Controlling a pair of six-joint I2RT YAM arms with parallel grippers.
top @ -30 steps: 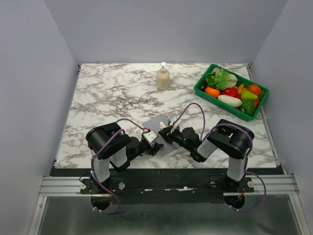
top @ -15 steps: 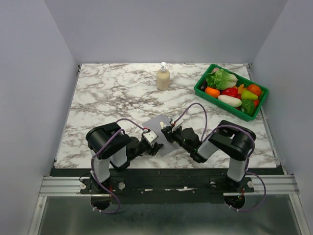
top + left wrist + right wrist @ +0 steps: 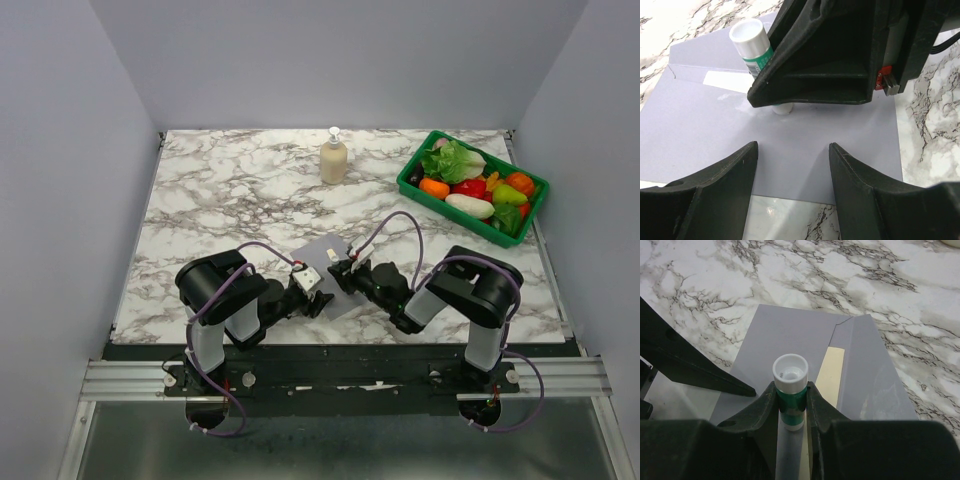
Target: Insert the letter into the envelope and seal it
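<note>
top external | soap bottle (image 3: 333, 158), basket (image 3: 452, 213) far back | glue stick (image 3: 754, 45) over envelope (image 3: 322, 250)

Top view: white marble-patterned table (image 3: 230, 190) with grey veining, bearing a cream pump bottle (image 3: 333, 160) upright at upper centre and, well apart at upper right, a green basket (image 3: 420, 196) set askew and heaped with produce (leafy lettuce (image 3: 455, 160), a red pepper (image 3: 470, 187), a long white piece (image 3: 469, 206), among others).
</note>
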